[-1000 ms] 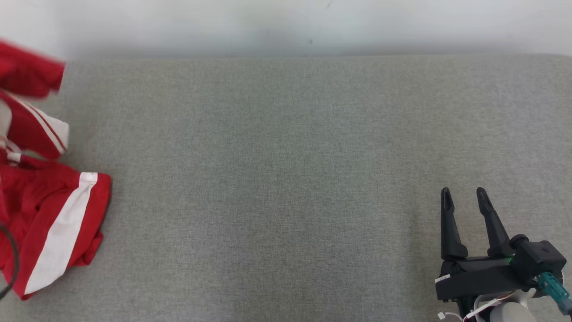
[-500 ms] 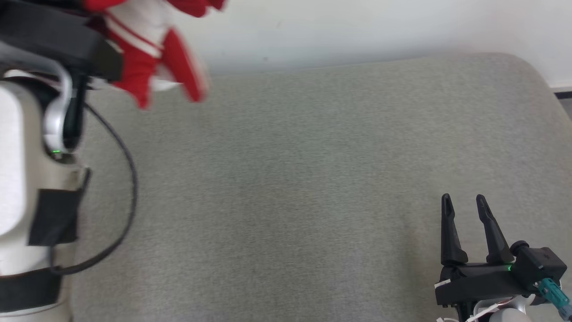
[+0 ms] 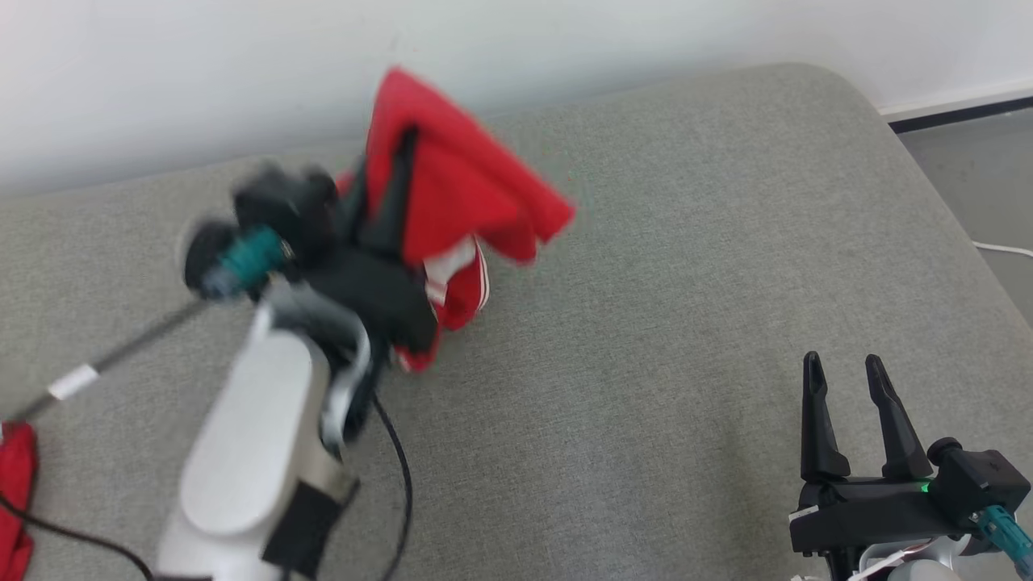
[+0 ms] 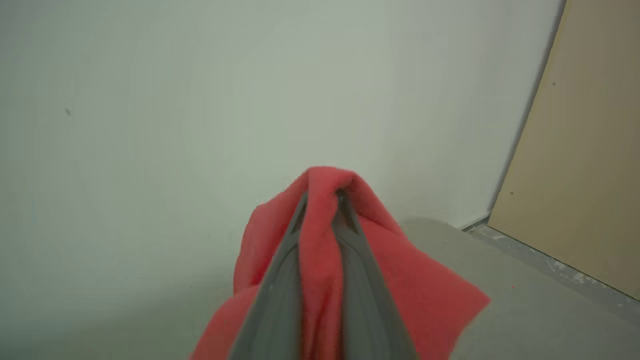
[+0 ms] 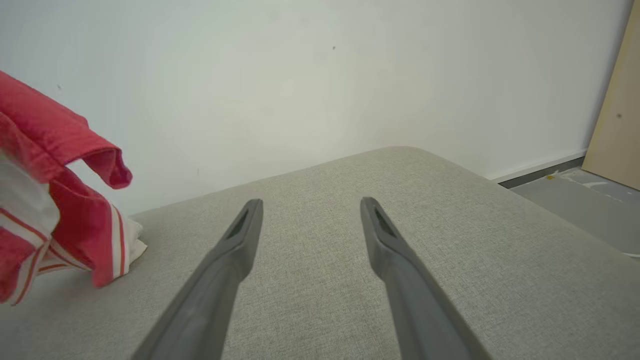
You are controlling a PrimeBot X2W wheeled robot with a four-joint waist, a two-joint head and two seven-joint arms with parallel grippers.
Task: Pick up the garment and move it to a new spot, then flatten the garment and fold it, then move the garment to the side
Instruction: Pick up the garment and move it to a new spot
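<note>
Red soft garment (image 3: 460, 186) bunches, pinched in left tool (image 4: 322, 196).

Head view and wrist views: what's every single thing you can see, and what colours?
garment: one, red with white stripes, held up by left gripper over cushion
red cloth: one bit, red, head view's lower left edge
cushion: one, grey, under everything
wall: one, white, behind cushion
floor: one, grey, right of cushion
board: one, tan, far right
left gripper: one, dark, shut on garment
right gripper: one, dark, open, lower right
</note>
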